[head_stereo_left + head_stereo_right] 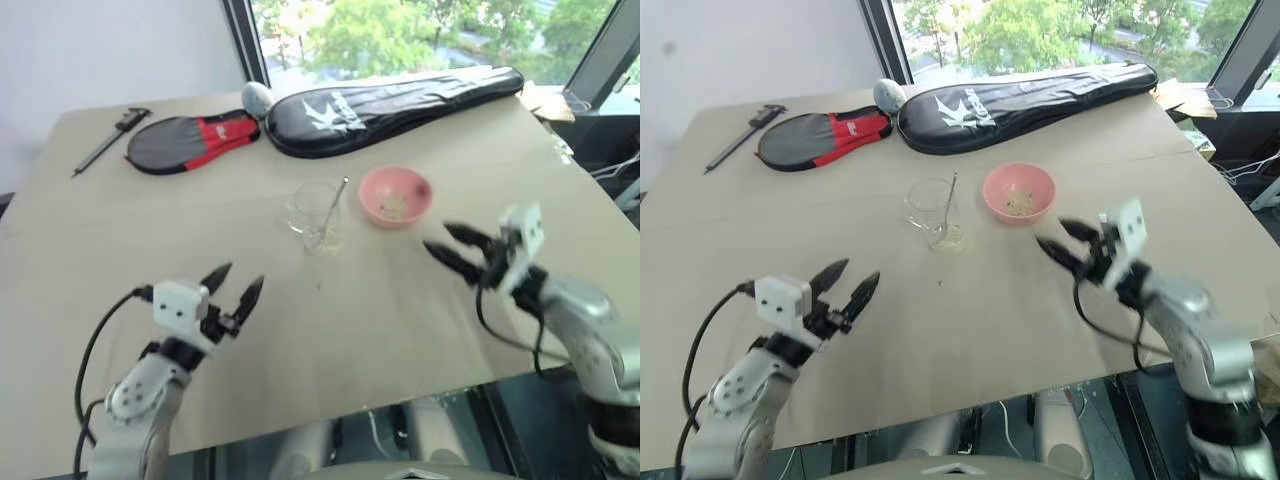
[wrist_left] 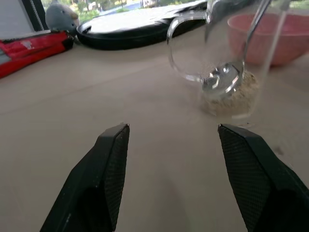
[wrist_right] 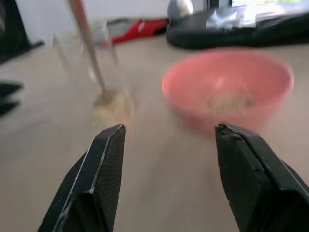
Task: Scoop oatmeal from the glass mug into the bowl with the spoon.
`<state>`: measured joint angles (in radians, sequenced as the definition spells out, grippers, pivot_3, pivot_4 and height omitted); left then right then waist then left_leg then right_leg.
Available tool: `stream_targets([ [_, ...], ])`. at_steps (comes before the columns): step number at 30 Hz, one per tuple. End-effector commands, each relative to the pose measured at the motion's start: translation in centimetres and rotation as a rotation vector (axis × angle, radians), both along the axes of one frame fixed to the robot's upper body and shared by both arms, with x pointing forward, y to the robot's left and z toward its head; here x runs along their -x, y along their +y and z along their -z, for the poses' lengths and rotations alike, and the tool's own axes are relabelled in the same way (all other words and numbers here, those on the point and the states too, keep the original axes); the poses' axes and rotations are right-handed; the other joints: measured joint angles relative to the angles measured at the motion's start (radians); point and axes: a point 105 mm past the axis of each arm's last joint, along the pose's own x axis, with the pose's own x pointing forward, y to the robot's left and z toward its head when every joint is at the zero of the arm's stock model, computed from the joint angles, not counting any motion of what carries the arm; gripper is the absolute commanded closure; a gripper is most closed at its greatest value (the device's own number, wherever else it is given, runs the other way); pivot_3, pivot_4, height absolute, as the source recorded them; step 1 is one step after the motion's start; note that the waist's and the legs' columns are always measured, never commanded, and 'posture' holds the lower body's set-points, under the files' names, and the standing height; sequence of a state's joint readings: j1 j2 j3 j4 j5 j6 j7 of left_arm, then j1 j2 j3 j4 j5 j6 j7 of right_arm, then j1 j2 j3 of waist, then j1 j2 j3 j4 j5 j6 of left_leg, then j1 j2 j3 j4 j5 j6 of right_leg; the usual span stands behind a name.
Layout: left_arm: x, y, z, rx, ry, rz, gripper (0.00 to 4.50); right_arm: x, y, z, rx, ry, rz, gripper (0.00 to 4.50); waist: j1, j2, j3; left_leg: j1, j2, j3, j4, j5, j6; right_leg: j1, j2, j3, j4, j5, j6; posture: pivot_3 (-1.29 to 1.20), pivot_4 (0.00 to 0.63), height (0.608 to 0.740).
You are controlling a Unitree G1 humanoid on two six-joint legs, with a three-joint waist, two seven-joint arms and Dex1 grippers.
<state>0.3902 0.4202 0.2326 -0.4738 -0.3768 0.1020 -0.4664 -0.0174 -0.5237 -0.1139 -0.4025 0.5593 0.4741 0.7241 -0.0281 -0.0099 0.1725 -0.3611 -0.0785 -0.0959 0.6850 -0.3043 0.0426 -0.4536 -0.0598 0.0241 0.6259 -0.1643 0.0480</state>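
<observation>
From the head camera I see my left gripper [image 1: 232, 285] and right gripper [image 1: 452, 248] both part open and empty, the right nearer the slim silver spoon [image 1: 334, 206], whose handle leans out of the clear glass mug [image 1: 316, 215], just beside the small pink bowl [image 1: 395, 196].

Left wrist: pale oatmeal flakes [image 2: 231, 95] under the spoon's bowl.

Right wrist: some flakes already in the bowl.

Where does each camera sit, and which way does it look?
Left and right eye views: on the head, facing forward and down at the beige table; both arms, left claw, right claw.
Left wrist view: along its open black fingers toward the clear glass mug.
Right wrist view: along its own fingers toward the round pink bowl.
Shared: mug, bowl.
</observation>
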Motion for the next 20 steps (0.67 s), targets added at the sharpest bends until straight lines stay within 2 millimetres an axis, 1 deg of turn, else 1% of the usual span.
stream_targets([
  [1, 1.5, -0.6, -0.8, -0.001, -0.012, 0.03, 1.48, 1.3, -1.1, 0.6, 0.029, -0.071, -0.041, 1.52, -0.001, -0.001, 0.001, 0.005, 0.003, 0.001, 0.0, -0.001, 0.001, 0.006, 0.003, -0.001, -0.003, -0.001, -0.001, 0.0, 0.15, 0.74],
  [2, 1.9, -0.6, -0.4, -0.002, 0.006, 0.029, 1.48, 1.5, -1.7, 1.3, 0.041, -0.064, -0.033, 1.52, -0.001, -0.002, 0.002, 0.007, 0.004, 0.002, 0.0, -0.001, 0.002, 0.009, 0.004, -0.002, -0.003, -0.002, -0.003, 0.0, 0.15, 0.74],
  [3, 2.2, -0.4, 0.0, 0.0, 0.018, 0.017, 1.48, 1.8, -2.1, 1.9, 0.047, -0.054, -0.032, 1.52, -0.002, -0.002, 0.003, 0.014, 0.008, 0.004, 0.0, -0.003, 0.003, 0.015, 0.004, -0.002, -0.003, -0.002, -0.003, 0.0, 0.15, 0.74],
  [4, 2.3, -0.3, 0.2, -0.004, 0.026, 0.006, 1.48, 2.0, -2.5, 2.4, 0.052, -0.049, -0.03, 1.52, -0.004, -0.001, 0.003, 0.015, 0.011, 0.007, 0.0, -0.006, 0.003, 0.021, 0.003, -0.002, -0.005, -0.003, -0.003, 0.0, 0.15, 0.74],
  [5, 2.4, -0.2, 0.4, -0.005, 0.03, -0.001, 1.48, 2.1, -2.7, 2.7, 0.054, -0.048, -0.031, 1.52, -0.005, -0.002, 0.004, 0.017, 0.014, 0.007, 0.0, -0.009, 0.003, 0.024, 0.003, -0.003, -0.008, -0.003, -0.003, 0.0, 0.15, 0.74],
  [9, 3.2, -0.1, 1.6, -0.021, 0.058, -0.005, 1.48, 2.2, -4.0, 4.2, 0.092, -0.029, -0.014, 1.52, -0.004, -0.002, 0.006, 0.018, 0.018, 0.009, 0.0, -0.009, 0.003, 0.023, 0.004, -0.008, -0.009, -0.003, -0.003, 0.0, 0.15, 0.74],
  [13, 3.4, 0.1, 2.1, -0.045, 0.06, -0.014, 1.48, 1.7, -4.6, 4.5, 0.112, -0.049, 0.022, 1.52, -0.002, -0.003, 0.005, 0.018, 0.018, 0.01, 0.0, -0.009, 0.003, 0.02, 0.005, -0.009, -0.006, -0.002, -0.003, 0.0, 0.15, 0.74],
  [15, 3.4, 0.1, 2.3, -0.06, 0.06, -0.018, 1.48, 1.6, -4.7, 4.5, 0.109, -0.047, 0.018, 1.52, 0.003, -0.003, 0.005, 0.016, 0.018, 0.011, 0.0, -0.008, 0.002, 0.014, 0.005, -0.009, -0.006, 0.0, -0.001, 0.0, 0.15, 0.74],
  [17, 3.4, 0.0, 2.3, -0.066, 0.055, -0.017, 1.48, 1.5, -4.7, 4.4, 0.107, -0.049, 0.012, 1.52, 0.014, -0.003, 0.005, 0.016, 0.018, 0.012, 0.0, -0.009, 0.002, 0.013, 0.005, -0.007, -0.007, 0.0, -0.001, 0.0, 0.15, 0.74],
  [20, 3.2, 0.1, 2.3, -0.087, 0.042, -0.021, 1.48, 1.3, -4.6, 4.3, 0.109, -0.053, 0.005, 1.52, 0.018, -0.003, 0.005, 0.015, 0.017, 0.013, 0.0, -0.009, 0.002, 0.013, 0.004, -0.007, -0.008, -0.001, -0.003, 0.0, 0.15, 0.74],
])
